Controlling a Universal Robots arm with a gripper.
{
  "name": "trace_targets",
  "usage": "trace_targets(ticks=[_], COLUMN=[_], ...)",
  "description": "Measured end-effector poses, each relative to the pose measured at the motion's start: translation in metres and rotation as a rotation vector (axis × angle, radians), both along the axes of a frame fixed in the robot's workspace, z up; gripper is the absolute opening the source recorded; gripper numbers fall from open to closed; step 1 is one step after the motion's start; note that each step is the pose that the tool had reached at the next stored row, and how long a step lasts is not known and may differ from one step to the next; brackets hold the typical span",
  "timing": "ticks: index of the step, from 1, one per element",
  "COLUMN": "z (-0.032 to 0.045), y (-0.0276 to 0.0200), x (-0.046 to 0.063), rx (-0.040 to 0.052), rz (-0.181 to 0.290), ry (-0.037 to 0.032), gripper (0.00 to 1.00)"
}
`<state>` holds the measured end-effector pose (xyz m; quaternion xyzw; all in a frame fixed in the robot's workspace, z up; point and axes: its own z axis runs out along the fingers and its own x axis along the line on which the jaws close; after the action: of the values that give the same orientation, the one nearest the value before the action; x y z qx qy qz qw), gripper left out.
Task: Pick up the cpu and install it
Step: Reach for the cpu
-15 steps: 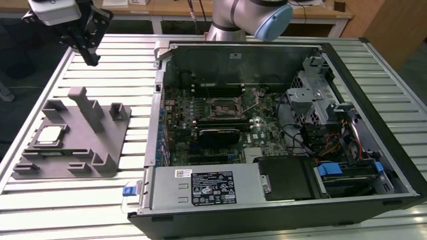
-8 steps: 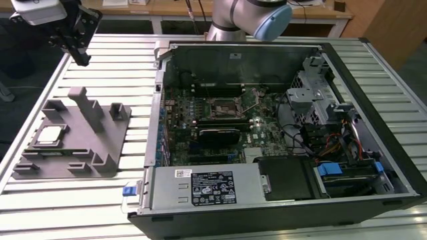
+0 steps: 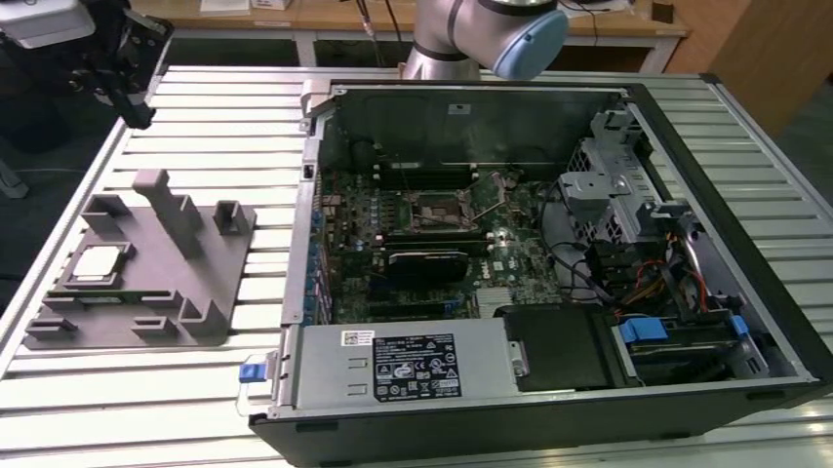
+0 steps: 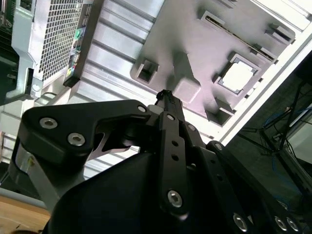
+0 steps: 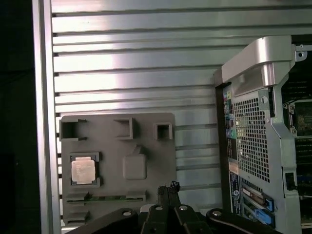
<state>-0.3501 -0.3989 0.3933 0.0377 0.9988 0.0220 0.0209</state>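
The cpu (image 3: 98, 265) is a small silvery square lying flat in a recess of the grey fixture (image 3: 195, 283), on the slatted table at the exterior view's left. Both wrist views look down on the cpu (image 5: 84, 170) (image 4: 239, 77) in the fixture (image 5: 146, 141) (image 4: 195, 44). My gripper (image 3: 135, 115) hangs high above the table's far left corner, well apart from the chip. Its black fingertips (image 5: 168, 187) (image 4: 165, 95) meet with nothing between them. The black-framed motherboard socket (image 3: 436, 207) sits inside the open computer case.
The open computer case (image 3: 729, 146) fills the table's middle and right, with a power supply (image 3: 404, 366), drive cage (image 3: 606, 185) and cables inside. Upright posts (image 3: 163, 195) rise from the fixture. The case's rear panel (image 5: 253, 141) stands beside the fixture.
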Motion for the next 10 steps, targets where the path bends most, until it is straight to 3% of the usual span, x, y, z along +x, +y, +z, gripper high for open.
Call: trace_targets(ticks=[10], z=[-0.0004], y=[0.0], x=[-0.022], rx=[0.0], rz=[0.0], ry=[-0.0015], gripper=[0.11])
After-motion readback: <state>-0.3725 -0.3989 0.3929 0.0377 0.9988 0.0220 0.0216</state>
